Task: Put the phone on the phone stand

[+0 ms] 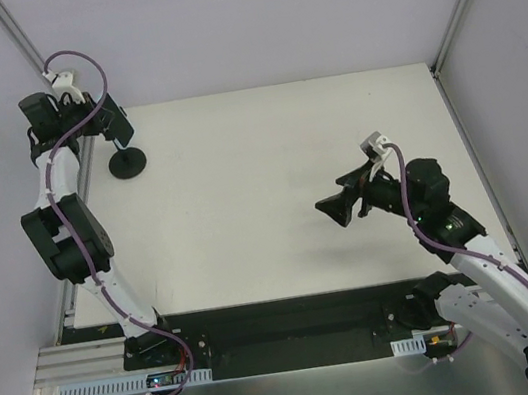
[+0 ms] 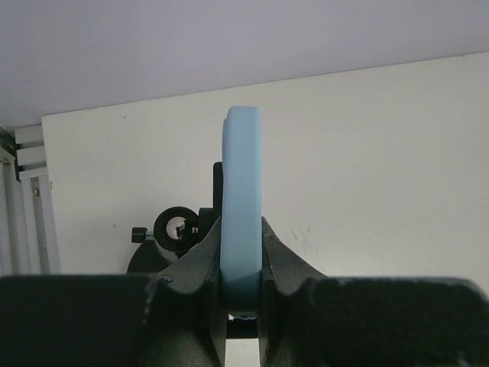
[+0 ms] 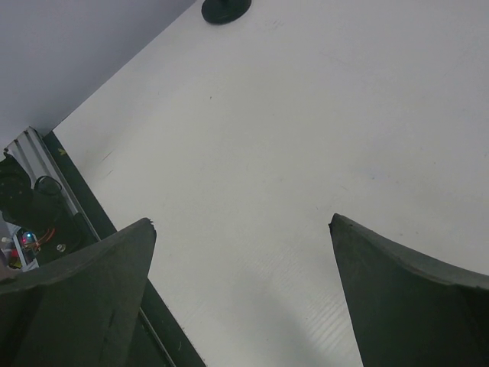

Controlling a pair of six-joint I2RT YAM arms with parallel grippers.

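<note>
Pale-blue-edged phone [image 2: 241, 176] is clamped edge-on across its flat faces by the left gripper [image 2: 243, 256], close by the phone stand [image 1: 127, 164]. It is judged rigid, light and slick. The right gripper [image 3: 243, 222] is held wide and empty.

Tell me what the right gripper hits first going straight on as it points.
Probably the bare table; nothing else lies ahead of the right gripper, though depth is unclear.

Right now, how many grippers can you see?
2. The left gripper, at the table's far left by the stand, is shut on the phone. The right gripper hangs open and empty over the table's right side.
</note>
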